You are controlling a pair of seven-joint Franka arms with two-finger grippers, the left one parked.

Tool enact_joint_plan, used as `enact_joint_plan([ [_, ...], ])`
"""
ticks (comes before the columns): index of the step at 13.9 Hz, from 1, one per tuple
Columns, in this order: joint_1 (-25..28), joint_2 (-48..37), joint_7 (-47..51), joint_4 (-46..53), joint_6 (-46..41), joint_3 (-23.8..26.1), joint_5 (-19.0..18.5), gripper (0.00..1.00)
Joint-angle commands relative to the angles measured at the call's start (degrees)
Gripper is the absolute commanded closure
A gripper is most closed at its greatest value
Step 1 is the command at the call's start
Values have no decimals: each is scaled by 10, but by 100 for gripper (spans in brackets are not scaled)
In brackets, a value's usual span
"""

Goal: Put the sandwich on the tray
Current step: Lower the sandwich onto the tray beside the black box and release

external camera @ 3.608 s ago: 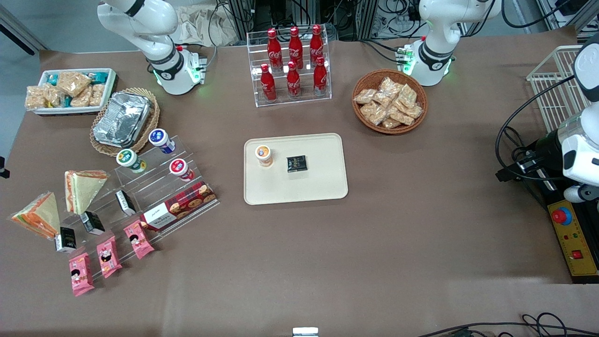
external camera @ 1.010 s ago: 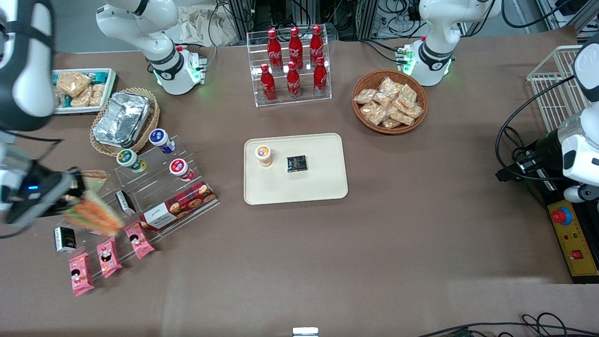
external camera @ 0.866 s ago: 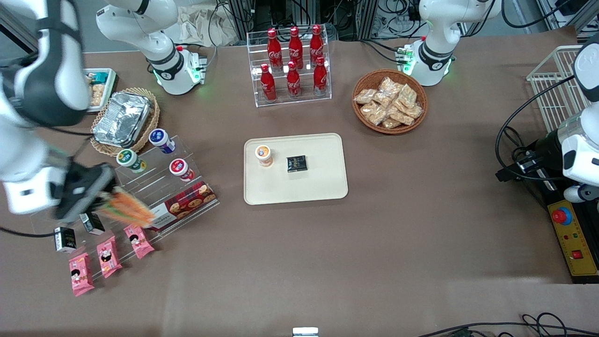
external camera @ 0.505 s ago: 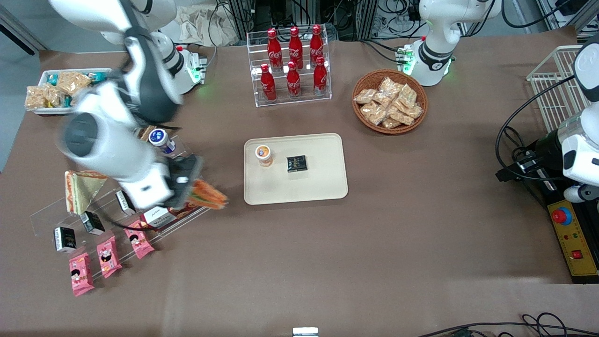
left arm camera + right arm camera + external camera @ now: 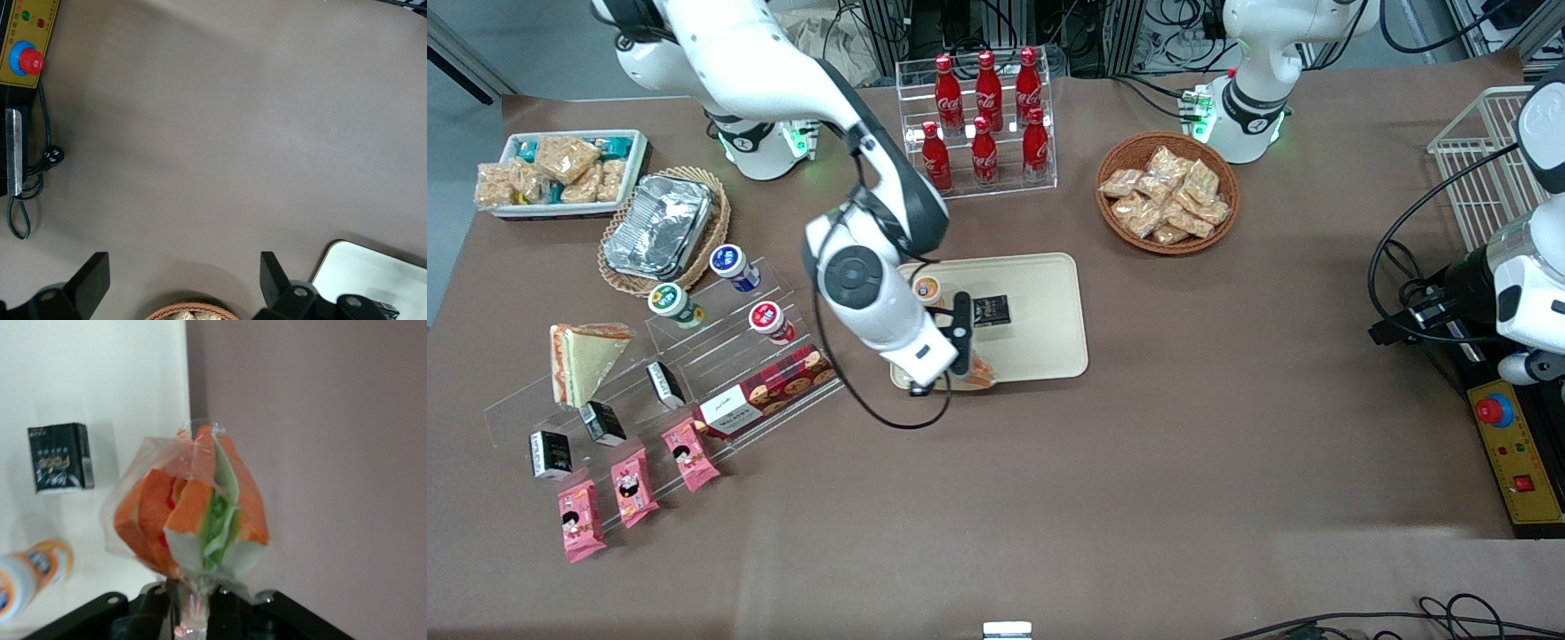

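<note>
Tool [image 5: 967,369] position: above the near edge of the tray [image 5: 1049,307], fingers clamped on the sandwich [image 5: 193,513]. Sandwich held clear of the counter [image 5: 1138,489], over the tray rim. On the tray: a small cup [image 5: 927,288] and a black packet [image 5: 991,310].

It is a robot lab: cables [image 5: 1183,27] and an emergency-stop box [image 5: 1513,449] surround a table [image 5: 1138,498] with shop snacks.
</note>
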Motion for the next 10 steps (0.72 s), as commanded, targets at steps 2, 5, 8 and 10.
enact_joint_plan([
  [2, 3, 32, -28, -1, 35, 19, 20, 100],
  [5, 23, 42, -29, -19, 50, 21, 19, 100],
  [8, 39, 41, -28, -60, 91, 21, 19, 97],
  [10, 40, 41, -20, -61, 92, 21, 20, 41],
])
